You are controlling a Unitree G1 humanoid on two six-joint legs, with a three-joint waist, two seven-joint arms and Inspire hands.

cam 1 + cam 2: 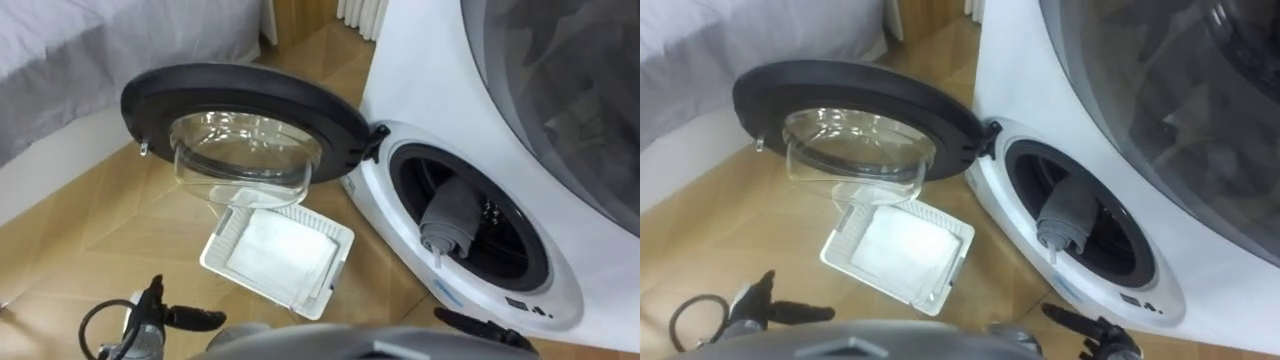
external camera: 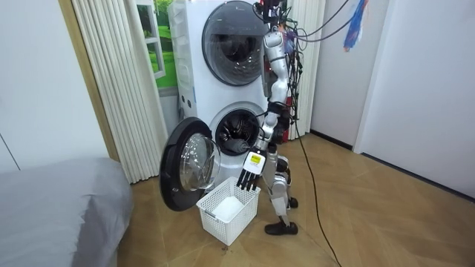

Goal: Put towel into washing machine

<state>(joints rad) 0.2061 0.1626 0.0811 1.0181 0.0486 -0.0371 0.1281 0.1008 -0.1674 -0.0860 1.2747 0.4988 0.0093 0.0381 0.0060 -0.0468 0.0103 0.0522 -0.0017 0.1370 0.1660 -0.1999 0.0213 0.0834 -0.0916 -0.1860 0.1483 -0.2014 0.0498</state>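
A grey towel lies rolled in the mouth of the washing machine's drum, its end drooping over the front lip. The round door stands swung wide to the left, its glass bowl facing outward. My left hand shows at the bottom left with straight dark fingers, holding nothing. At the bottom right edge, below the drum, my right hand is also empty, fingers straight. In the room view I stand upright beside the washing machine, one hand hanging above the basket.
A white plastic basket sits on the wooden floor under the open door, with nothing in it. A second machine is stacked above the washer. A grey bed lies to the left.
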